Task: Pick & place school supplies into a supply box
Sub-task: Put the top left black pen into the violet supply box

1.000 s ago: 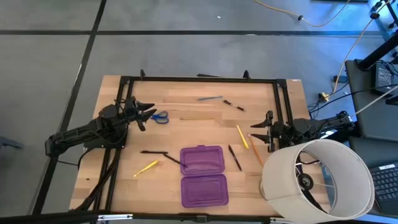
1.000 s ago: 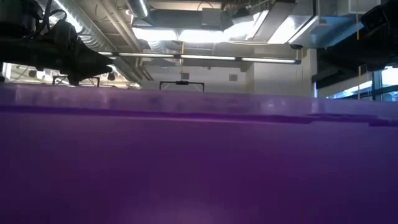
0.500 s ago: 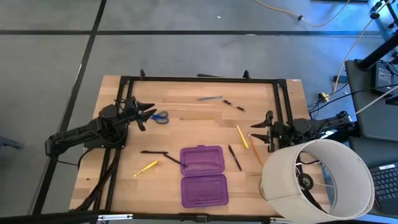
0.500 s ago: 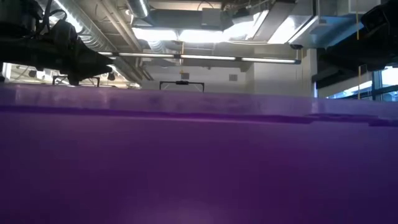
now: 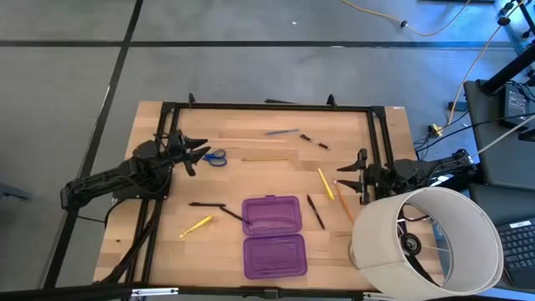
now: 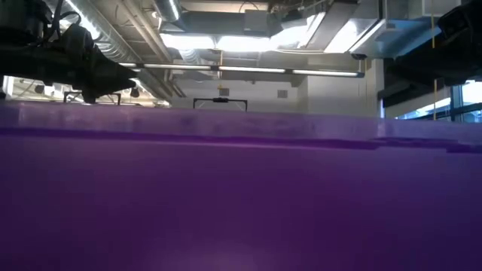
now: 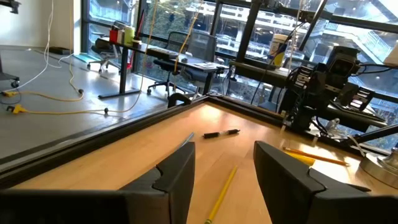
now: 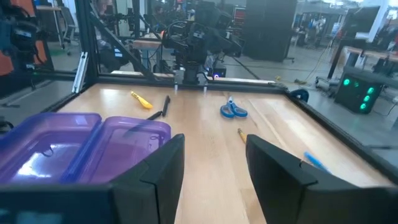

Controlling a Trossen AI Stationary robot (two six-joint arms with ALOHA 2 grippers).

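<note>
The purple supply box [image 5: 272,236] lies open near the table's front edge, its two halves flat side by side; the right wrist view shows it too [image 8: 81,146]. School supplies lie scattered on the wood: blue-handled scissors [image 5: 216,156], a yellow pencil [image 5: 326,183], another pencil [image 5: 265,159], a short yellow one [image 5: 196,226], black pens [image 5: 315,211] [image 5: 207,205] and a blue pen [image 5: 282,131]. My left gripper [image 5: 199,153] [image 7: 224,180] hovers open at the left, just beside the scissors. My right gripper [image 5: 338,180] [image 8: 214,168] hovers open at the right, near the yellow pencil.
A large white lampshade stands raised on its lamp at the table's front right corner, close beside the right arm. A black frame [image 5: 267,106] runs along the table's far and side edges. The box's purple wall [image 6: 241,196] fills most of the low view.
</note>
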